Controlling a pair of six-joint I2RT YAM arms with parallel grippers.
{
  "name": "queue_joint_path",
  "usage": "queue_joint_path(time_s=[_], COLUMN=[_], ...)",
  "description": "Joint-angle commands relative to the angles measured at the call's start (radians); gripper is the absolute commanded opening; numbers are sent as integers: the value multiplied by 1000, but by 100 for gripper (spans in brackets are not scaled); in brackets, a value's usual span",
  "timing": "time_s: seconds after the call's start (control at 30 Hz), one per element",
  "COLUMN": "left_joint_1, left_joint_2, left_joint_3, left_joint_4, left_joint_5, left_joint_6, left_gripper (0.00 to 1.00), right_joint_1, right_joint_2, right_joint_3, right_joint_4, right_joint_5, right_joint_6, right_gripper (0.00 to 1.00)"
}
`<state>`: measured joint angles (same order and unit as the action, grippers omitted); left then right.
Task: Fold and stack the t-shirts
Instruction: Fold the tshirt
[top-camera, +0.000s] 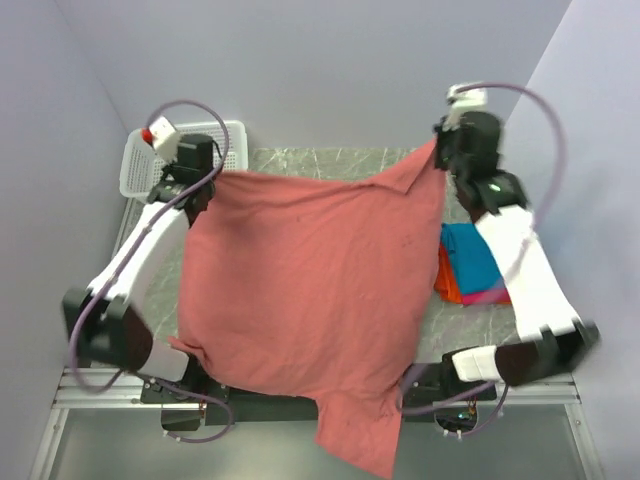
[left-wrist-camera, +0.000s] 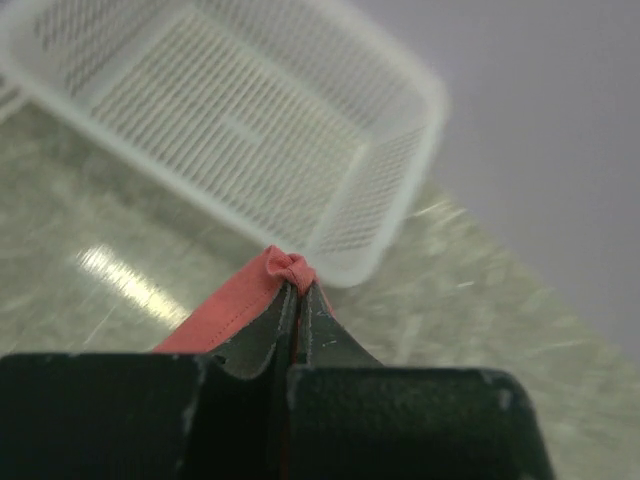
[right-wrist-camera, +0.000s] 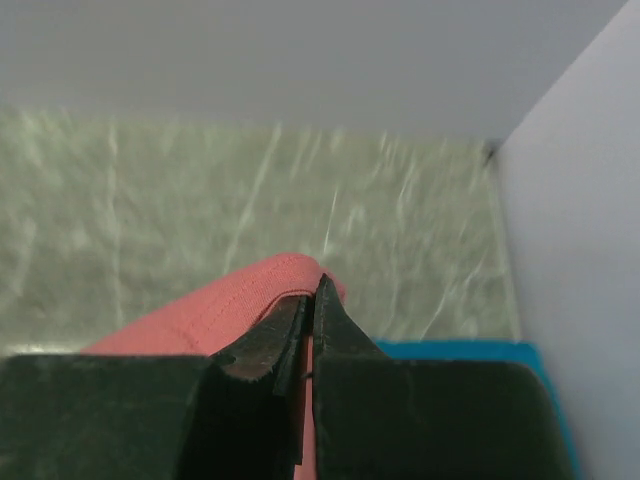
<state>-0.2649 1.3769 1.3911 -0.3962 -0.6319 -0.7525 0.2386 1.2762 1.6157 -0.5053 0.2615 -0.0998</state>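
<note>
Pale lavender walls close in a green marbled surface (top-camera: 310, 160). At its far left corner sits a white mesh basket (top-camera: 135, 172). Just beside the basket, the left pincer (top-camera: 208, 183) is pressed together on one corner of the salmon-red t-shirt (top-camera: 310, 270). The left wrist view shows a small bunch of hemmed cloth poking out between the closed tips, lifted above the surface with the basket behind it.

From that corner the t-shirt stretches across the middle of the surface as a broad sheet with a slightly sagging top edge. It covers most of the surface. Its lower part spills past the near edge between the two arm bases, ending in a hanging flap.

At the far right, the right pincer (top-camera: 440, 152) is pinching the other upper corner. The right wrist view shows a folded hem caught between its closed tips, raised off the surface.

Just right of the spread cloth, partly under the right arm, lies a stack of folded t-shirts. The teal-blue t-shirt (top-camera: 470, 252) is on top, with edges of the orange t-shirt (top-camera: 447, 287) and the magenta-pink t-shirt (top-camera: 487, 297) showing beneath it.
</note>
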Motion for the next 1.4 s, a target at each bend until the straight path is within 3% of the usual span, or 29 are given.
queue_joint_path(time_s=[0.0,0.1,0.23,0.37,0.5,0.93,1.37], left_joint_1=[55,79,90,98,99,115,128], left_joint_2=[72,206,387,461,484,392,318], left_joint_3=[-82,-104,-41,-15,-3,-67,-136], left_joint_4=[120,195,185,184,171,146,125], left_joint_5=[60,121,130,144,138,136,158], left_joint_6=[-87,-96,-128,-142,-151,-139,-56], left_gripper=[0,0,0,0,0,0,0], right_joint_1=[-58,-71,-78,-78,-76,-74,24], right_joint_2=[86,225,418,583,620,301,2], right_joint_3=[-123,-162,-84,1,20,-270,-557], right_joint_4=[147,195,194,171,146,-13,-98], right_joint_5=[-114,-159,-186,-231,-209,-182,-150], right_joint_6=[72,91,98,98,132,340,419], right_gripper=[0,0,0,0,0,0,0])
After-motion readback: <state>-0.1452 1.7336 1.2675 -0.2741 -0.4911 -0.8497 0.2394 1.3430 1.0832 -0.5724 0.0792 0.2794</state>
